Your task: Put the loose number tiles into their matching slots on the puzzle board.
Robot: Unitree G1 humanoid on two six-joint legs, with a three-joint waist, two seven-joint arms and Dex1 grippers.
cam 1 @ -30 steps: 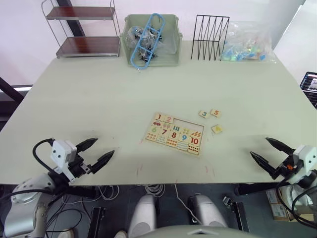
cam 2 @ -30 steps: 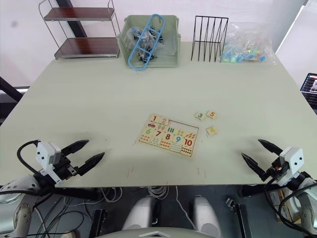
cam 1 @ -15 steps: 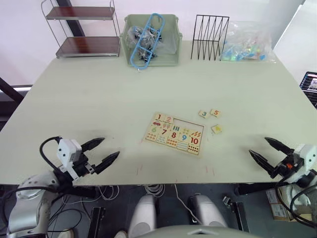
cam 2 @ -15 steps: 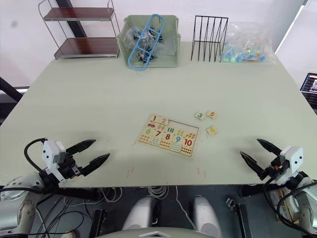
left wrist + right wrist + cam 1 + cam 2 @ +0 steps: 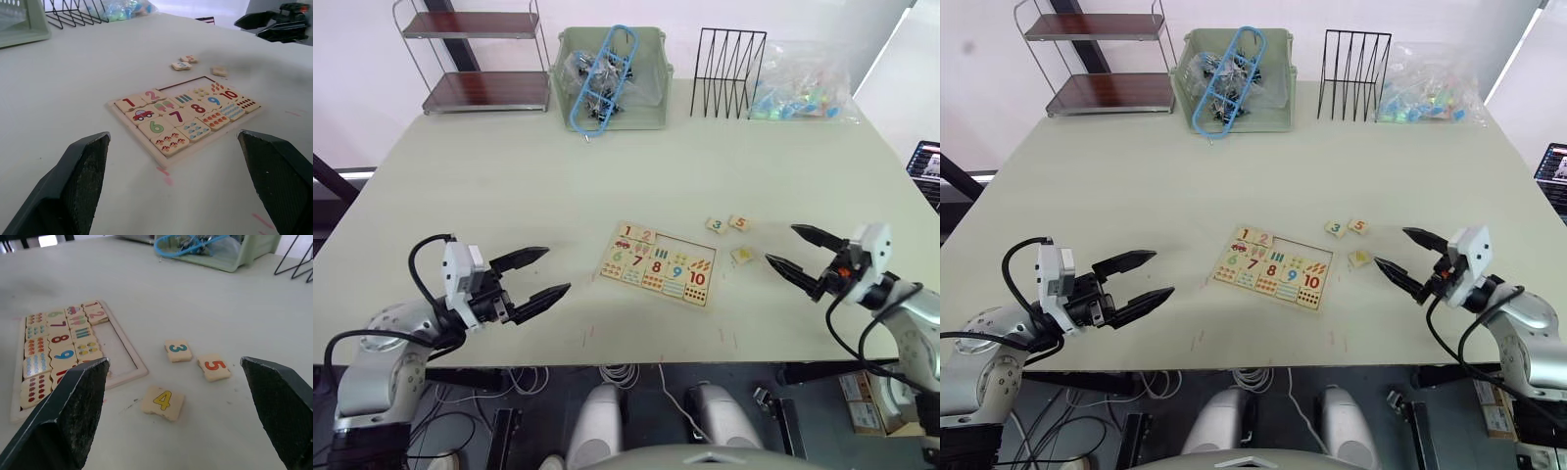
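Observation:
The puzzle board [image 5: 658, 264] lies flat at the table's middle, with tiles 1 and 2 in its far row. The rest of that row, the matching slots [image 5: 115, 345], is an empty recess. Three loose number tiles lie to the board's right: 3 [image 5: 716, 225], 5 [image 5: 738, 222] and 4 [image 5: 741, 256]. My right gripper [image 5: 780, 245] is open just right of tile 4, holding nothing. My left gripper [image 5: 557, 269] is open and empty a short way left of the board. In the left wrist view the board [image 5: 186, 117] lies ahead between my fingers.
Along the table's far edge stand a metal two-level shelf [image 5: 480, 59], a green bin with blue hangers [image 5: 612, 78], a black wire rack [image 5: 728, 59] and a clear bag of coloured pieces [image 5: 803, 83]. A dark screen [image 5: 925, 162] sits off the right edge.
Both arms have come in over the table. The right gripper has moved left and forward to the loose tiles, and the left gripper has moved right toward the board. Both stay open.

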